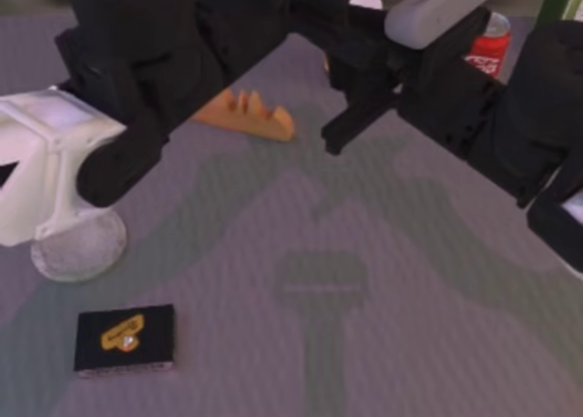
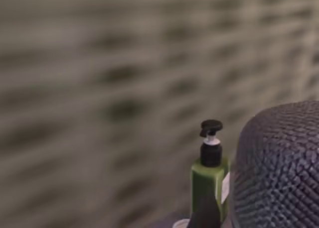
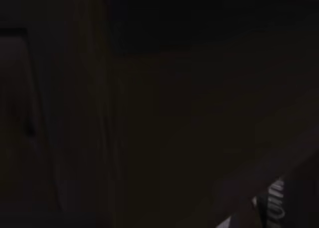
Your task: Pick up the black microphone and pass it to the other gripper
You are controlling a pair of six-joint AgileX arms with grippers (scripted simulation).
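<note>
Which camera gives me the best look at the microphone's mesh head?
The left wrist view: the mesh head fills its corner up close, weave plain. The top view hides it among the raised arms; the right wrist view is dark.

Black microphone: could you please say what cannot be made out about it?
- Left wrist view: the black microphone shows only its mesh head, cut by the edge.
- Top view: its body is lost among black arms where left gripper and right gripper meet.
- Right wrist view: dark.
</note>
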